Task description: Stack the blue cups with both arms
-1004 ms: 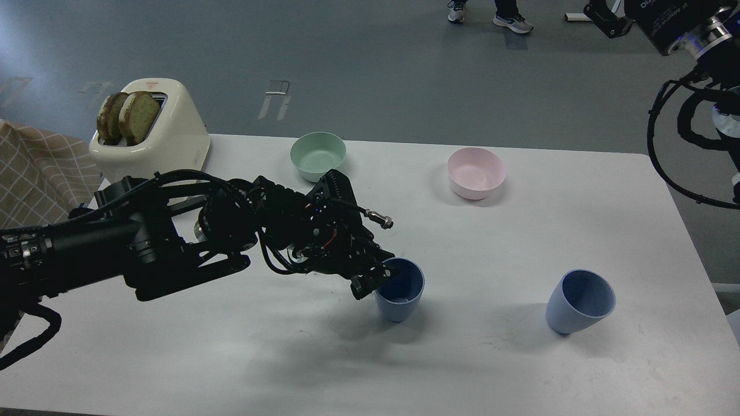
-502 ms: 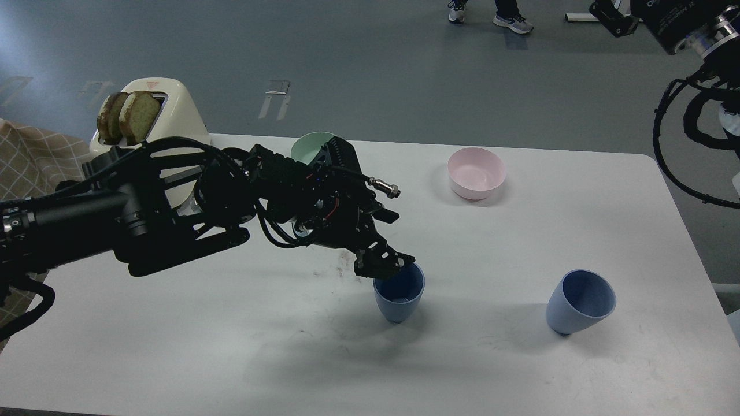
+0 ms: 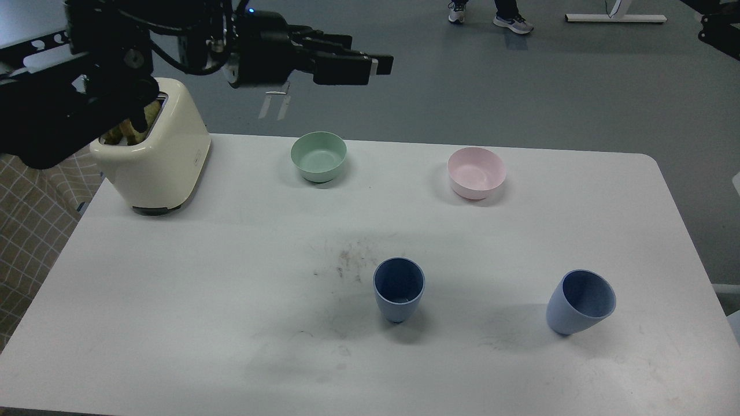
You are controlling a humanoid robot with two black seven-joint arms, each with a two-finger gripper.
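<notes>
Two dusty-blue cups stand apart on the white table [image 3: 231, 289]. One cup [image 3: 399, 289] is upright near the middle front. The other cup [image 3: 580, 301] is at the front right and stands upright on its narrow base. My left gripper [image 3: 370, 63] is raised high above the table, its fingers pointing right, and it holds nothing. Its fingers are dark and overlap, so I cannot tell how they stand. Only a dark end of my right arm [image 3: 720, 32] shows in the top right corner, far from both cups.
A cream toaster [image 3: 159, 156] with bread stands at the back left, partly behind my left arm. A mint-green bowl [image 3: 318, 156] and a pink bowl [image 3: 476, 172] sit along the back. A person's feet [image 3: 491, 14] are on the floor beyond. A checked cloth [image 3: 29, 214] lies left.
My left arm has lifted away from the middle cup, up and to the back left, leaving the cup standing. My right arm has drawn back to the top right corner.
</notes>
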